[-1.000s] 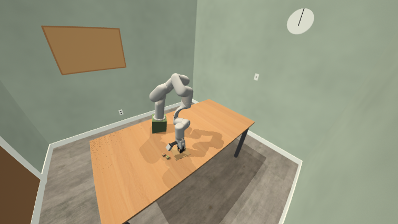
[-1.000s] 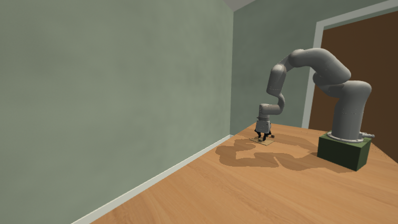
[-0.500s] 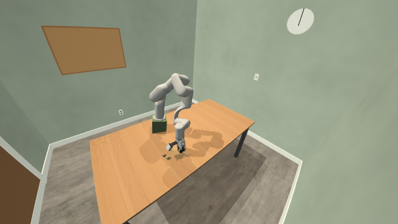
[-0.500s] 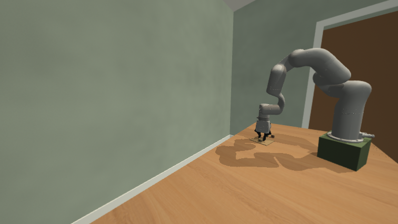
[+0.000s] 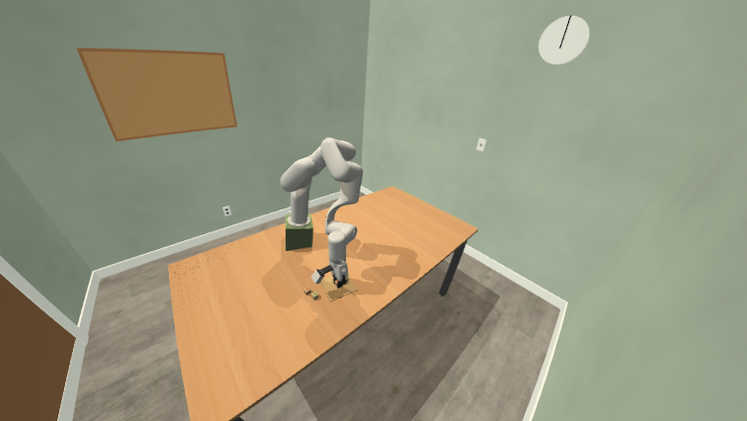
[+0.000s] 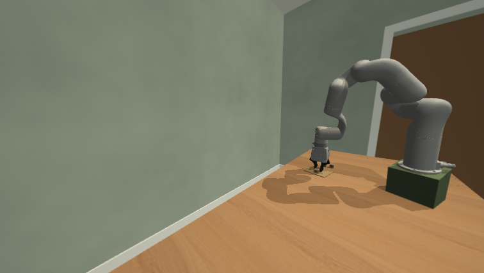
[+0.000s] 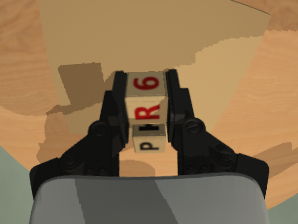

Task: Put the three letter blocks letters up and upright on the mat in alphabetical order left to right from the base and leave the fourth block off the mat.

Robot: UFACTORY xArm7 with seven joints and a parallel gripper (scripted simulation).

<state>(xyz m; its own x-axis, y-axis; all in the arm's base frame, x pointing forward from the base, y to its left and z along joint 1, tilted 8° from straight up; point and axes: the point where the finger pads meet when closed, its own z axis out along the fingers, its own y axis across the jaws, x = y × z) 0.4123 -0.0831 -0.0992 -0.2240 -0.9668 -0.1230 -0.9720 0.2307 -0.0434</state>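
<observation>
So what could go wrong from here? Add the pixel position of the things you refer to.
The block marked R and 6 [image 7: 145, 102] could slip or twist as the claw [image 5: 339, 283] [image 6: 318, 169] [image 7: 146, 85] opens. It might also bump the P block [image 7: 149, 145], which looks very close. And the thin mat [image 5: 342, 294] [image 6: 325, 175] [image 7: 150, 35] could shift if pushed.

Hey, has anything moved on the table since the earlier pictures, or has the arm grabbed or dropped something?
Nothing visibly changed. The arm, the hand, the mat and the two blocks beside it look the same. I can't compare the grip itself: there's no earlier wrist picture.
</observation>
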